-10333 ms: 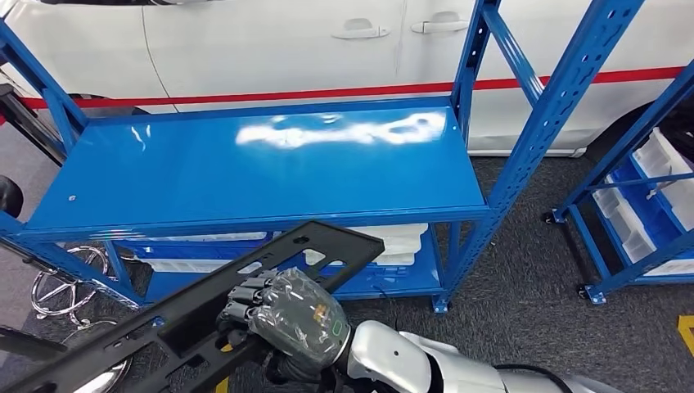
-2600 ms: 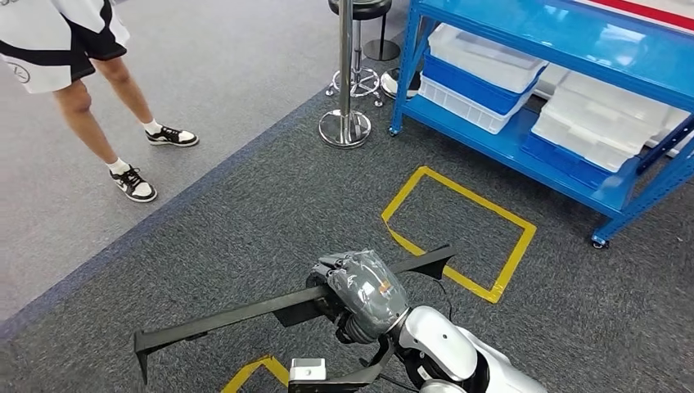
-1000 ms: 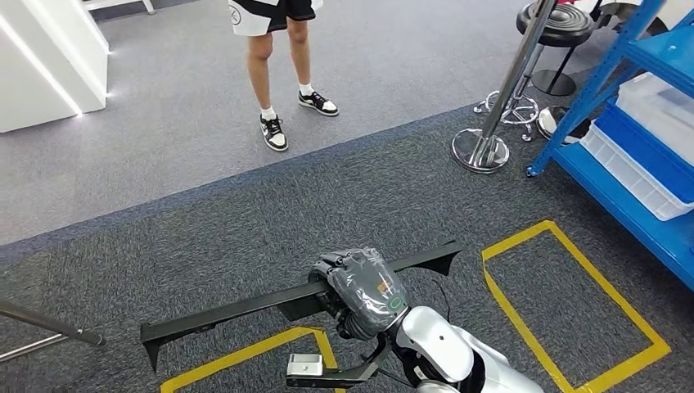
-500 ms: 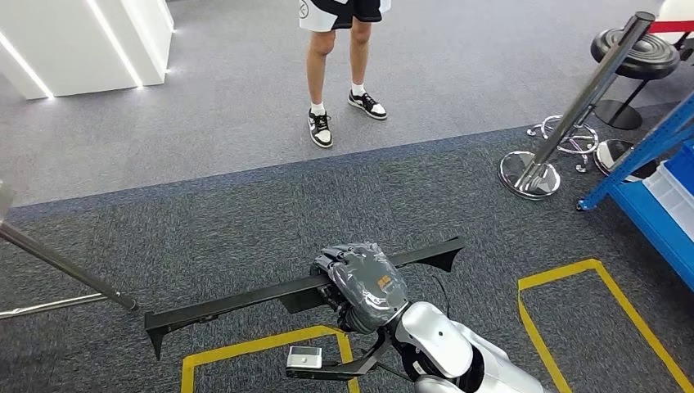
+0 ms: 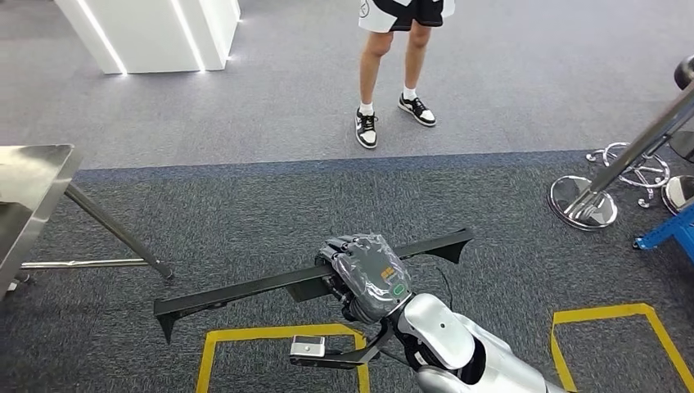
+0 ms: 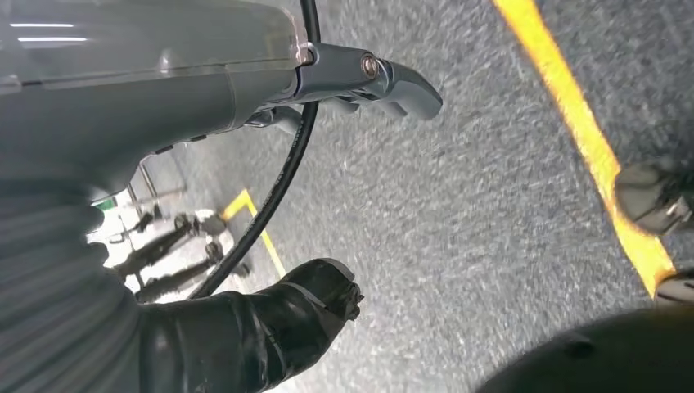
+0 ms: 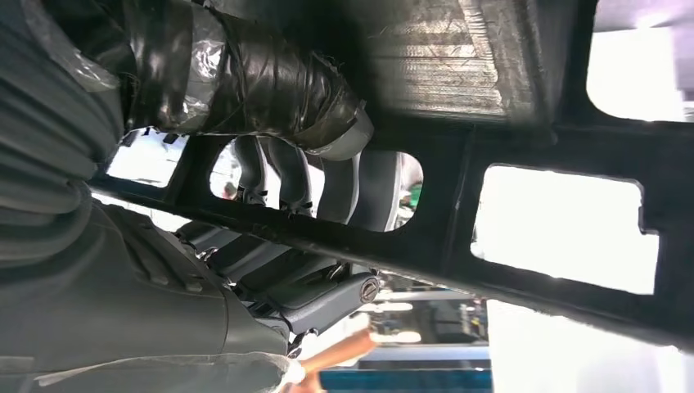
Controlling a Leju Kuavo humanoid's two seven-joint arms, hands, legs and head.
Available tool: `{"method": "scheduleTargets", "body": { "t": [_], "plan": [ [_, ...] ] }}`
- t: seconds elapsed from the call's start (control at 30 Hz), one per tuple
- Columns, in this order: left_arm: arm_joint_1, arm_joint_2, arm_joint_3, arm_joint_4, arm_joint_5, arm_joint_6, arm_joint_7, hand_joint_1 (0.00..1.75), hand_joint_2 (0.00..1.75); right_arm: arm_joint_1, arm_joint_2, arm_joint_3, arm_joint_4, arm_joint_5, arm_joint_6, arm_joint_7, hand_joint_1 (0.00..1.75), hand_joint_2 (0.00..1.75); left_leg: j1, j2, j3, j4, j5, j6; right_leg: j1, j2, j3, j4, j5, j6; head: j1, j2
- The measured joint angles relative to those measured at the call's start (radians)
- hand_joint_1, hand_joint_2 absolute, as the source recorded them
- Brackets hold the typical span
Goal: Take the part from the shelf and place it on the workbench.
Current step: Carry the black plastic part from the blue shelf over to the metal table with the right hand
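The part (image 5: 237, 292) is a long, flat black plastic frame with cut-outs, held roughly level above the dark carpet. My right hand (image 5: 368, 274) grips it near its middle, fingers wrapped over the top edge. In the right wrist view the taped thumb (image 7: 270, 82) presses against the part (image 7: 458, 246), and daylight shows through its openings. The steel workbench (image 5: 33, 176) shows one corner and a slanted leg at the left edge, well away from the part. My left hand (image 6: 123, 90) hangs over the carpet with its dark thumb (image 6: 270, 319) sticking out and nothing in it.
A person (image 5: 393, 74) in black-and-white trainers stands ahead on the lighter grey floor. A chrome stanchion base (image 5: 583, 205) and a blue shelf foot (image 5: 667, 237) are at the right. Yellow tape squares (image 5: 270, 336) mark the carpet near my feet. A white lit plinth (image 5: 155, 33) stands far left.
The camera has turned left: the blue shelf has slid off to the right, the person has shifted right, and the workbench corner has come in. My right hand still holds the part.
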Motion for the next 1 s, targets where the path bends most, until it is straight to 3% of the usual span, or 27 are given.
{"method": "scheduleTargets", "body": {
  "t": [0.07,0.13,0.17,0.23,0.3,0.37,0.4,0.43,0.47,0.53,0.6,0.67,0.7,0.73,0.8,0.87,0.9,0.93,1.0],
  "plan": [
    [-0.001,0.0,0.0,0.0,0.0,0.0,0.0,0.0,1.75,-0.002,-0.001,-0.003,0.001,0.005,-0.004,0.0,1.75,1.75,-0.008,0.025,0.036,-0.072,0.018,0.013,0.005,-0.019,0.005,0.002,-0.007,0.011,0.001,0.0],
    [0.0,0.0,0.001,0.0,-0.001,0.0,0.001,0.0,1.75,-0.004,-0.002,-0.007,0.002,0.01,-0.008,0.0,1.75,1.75,-0.014,0.005,0.033,-0.078,0.016,0.03,0.005,-0.04,0.009,0.0,-0.011,0.022,0.001,0.0],
    [0.002,0.0,0.001,0.0,-0.001,-0.001,0.001,0.0,1.75,-0.005,-0.002,-0.008,0.002,0.012,-0.009,0.0,1.75,1.75,-0.013,-0.007,0.035,-0.082,0.018,0.037,0.003,-0.04,0.011,0.002,-0.016,0.029,0.001,0.0],
    [0.003,0.0,0.001,0.0,0.0,-0.001,0.002,0.0,1.75,-0.009,-0.003,-0.013,0.002,0.012,-0.013,0.0,1.75,1.75,-0.011,-0.029,0.04,-0.089,0.022,0.052,-0.003,0.009,-0.004,0.045,-0.046,0.038,0.001,0.0],
    [0.002,0.0,0.002,0.0,0.0,-0.001,0.003,0.0,1.75,-0.01,-0.004,-0.019,0.003,0.012,-0.016,0.0,1.75,1.75,-0.011,-0.049,0.042,-0.091,0.023,0.061,-0.005,0.072,-0.061,0.161,-0.105,0.039,0.002,0.0],
    [0.0,0.0,0.002,0.0,-0.001,-0.001,0.003,0.0,1.75,-0.01,-0.007,-0.023,0.006,0.012,-0.016,0.001,1.75,1.75,-0.015,-0.076,0.042,-0.089,0.022,0.065,-0.004,0.09,-0.125,0.273,-0.137,0.036,0.002,0.0],
    [0.0,0.001,0.002,0.0,-0.001,-0.001,0.003,0.0,1.75,-0.01,-0.008,-0.024,0.008,0.012,-0.016,0.001,1.75,1.75,-0.016,-0.091,0.042,-0.087,0.021,0.066,-0.004,0.092,-0.139,0.286,-0.125,0.034,0.002,0.0],
    [0.0,0.001,0.002,0.0,-0.001,-0.001,0.003,0.0,1.75,-0.01,-0.009,-0.025,0.009,0.012,-0.016,0.001,1.75,1.75,-0.017,-0.106,0.043,-0.083,0.019,0.066,-0.004,0.095,-0.134,0.259,-0.095,0.031,0.002,0.0],
    [0.0,0.001,0.002,0.0,-0.001,-0.002,0.003,0.0,1.75,-0.01,-0.009,-0.026,0.01,0.012,-0.016,0.001,1.75,1.75,-0.018,-0.122,0.043,-0.079,0.017,0.066,-0.004,0.105,-0.113,0.2,-0.052,0.028,0.002,0.0],
    [-0.002,0.001,0.002,0.0,-0.001,-0.003,0.003,0.0,1.75,-0.011,-0.01,-0.029,0.011,0.013,-0.016,0.001,1.75,1.75,-0.018,-0.149,0.04,-0.07,0.013,0.061,-0.005,0.15,-0.066,0.08,0.005,0.021,0.002,0.0],
    [-0.001,0.0,0.002,0.0,-0.001,-0.005,0.003,0.0,1.75,-0.013,-0.01,-0.032,0.012,0.017,-0.017,0.0,1.75,1.75,-0.014,-0.173,0.033,-0.068,0.013,0.05,-0.002,0.174,-0.047,0.032,0.013,0.017,0.002,0.0],
    [0.003,0.001,0.002,0.0,-0.001,-0.006,0.003,0.0,1.75,-0.019,-0.011,-0.033,0.013,0.025,-0.018,-0.001,1.75,1.75,-0.01,-0.192,0.029,-0.071,0.016,0.037,-0.002,0.151,-0.039,0.02,0.017,0.01,0.002,0.0],
    [0.005,0.001,0.002,0.0,-0.002,-0.007,0.003,0.0,1.75,-0.023,-0.011,-0.033,0.013,0.029,-0.018,-0.001,1.75,1.75,-0.011,-0.179,0.026,-0.067,0.013,0.032,-0.004,0.138,-0.032,0.012,0.02,0.004,0.002,0.0],
    [0.004,0.001,0.002,0.0,-0.003,-0.008,0.003,0.0,1.75,-0.029,-0.011,-0.033,0.013,0.033,-0.018,-0.001,1.75,1.75,-0.013,-0.15,0.016,-0.046,0.0,0.029,-0.006,0.123,-0.024,0.002,0.023,-0.002,0.0,0.0],
    [0.0,0.0,0.002,0.0,-0.004,-0.009,0.004,0.0,1.75,-0.039,-0.012,-0.033,0.014,0.037,-0.019,-0.001,1.75,1.75,-0.013,-0.079,-0.034,0.057,-0.054,0.022,-0.004,0.093,-0.013,-0.01,0.026,-0.011,-0.002,0.0],
    [-0.003,0.0,0.002,0.0,-0.005,-0.01,0.005,0.0,1.75,-0.045,-0.013,-0.033,0.017,0.043,-0.016,0.0,1.75,1.75,-0.006,-0.054,-0.098,0.178,-0.101,0.013,-0.001,0.061,-0.012,-0.01,0.023,-0.013,-0.003,0.0],
    [-0.002,0.0,0.002,0.0,-0.006,-0.01,0.005,0.0,1.75,-0.048,-0.013,-0.033,0.019,0.046,-0.011,0.002,1.75,1.75,-0.003,-0.05,-0.111,0.2,-0.1,0.009,0.0,0.046,-0.011,-0.009,0.021,-0.012,-0.003,0.0],
    [-0.002,0.0,0.002,0.0,-0.006,-0.01,0.006,0.0,1.75,-0.052,-0.013,-0.033,0.02,0.049,-0.006,0.004,1.75,1.75,0.001,-0.046,-0.103,0.182,-0.081,0.005,0.0,0.031,-0.01,-0.008,0.018,-0.011,-0.003,0.0],
    [0.0,0.0,0.002,0.0,-0.007,-0.01,0.007,0.0,1.75,-0.066,-0.014,-0.033,0.023,0.05,0.004,0.011,1.75,1.75,0.005,-0.012,-0.036,0.053,-0.017,0.002,0.0,0.007,-0.007,-0.003,0.01,-0.004,-0.003,0.0]
  ]
}}
